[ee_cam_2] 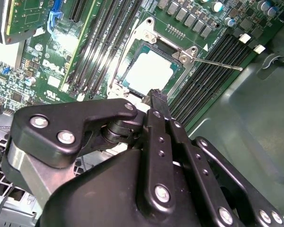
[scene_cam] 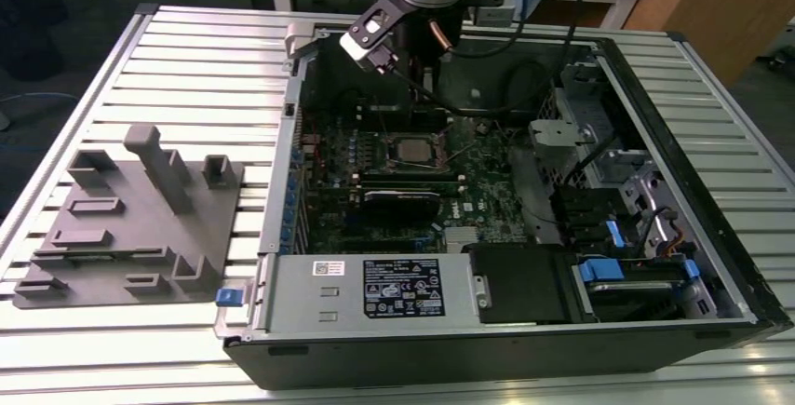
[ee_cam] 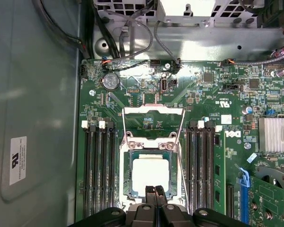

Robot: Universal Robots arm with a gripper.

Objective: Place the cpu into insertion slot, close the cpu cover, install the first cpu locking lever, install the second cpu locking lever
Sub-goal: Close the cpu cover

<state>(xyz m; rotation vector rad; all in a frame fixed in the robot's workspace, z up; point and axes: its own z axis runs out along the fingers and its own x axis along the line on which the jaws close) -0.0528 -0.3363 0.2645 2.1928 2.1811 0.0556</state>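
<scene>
The cpu [ee_cam: 151,174] lies flat in the insertion slot [ee_cam: 151,143], its silvery top bright in both wrist views [ee_cam_2: 149,71] and small in the exterior view [scene_cam: 414,151]. The cpu cover [ee_cam: 154,109] is swung up off the chip, standing open at the slot's hinge side. Two thin wire locking levers [ee_cam: 123,127] [ee_cam: 182,135] stand raised at its sides; one rod [ee_cam_2: 217,64] sticks out over the memory slots. My gripper [ee_cam: 154,190] hovers just above the slot's edge, fingers shut together with nothing in them. In the exterior view the gripper [scene_cam: 416,88] hangs over the board's far part.
The open computer case [scene_cam: 286,144] lies on a slatted table. Long black memory slots [ee_cam: 99,165] flank the socket. A black card [scene_cam: 400,202], cables [scene_cam: 497,98] and a drive cage [scene_cam: 372,289] crowd the case. A grey fixture block [scene_cam: 137,219] sits at the exterior view's left.
</scene>
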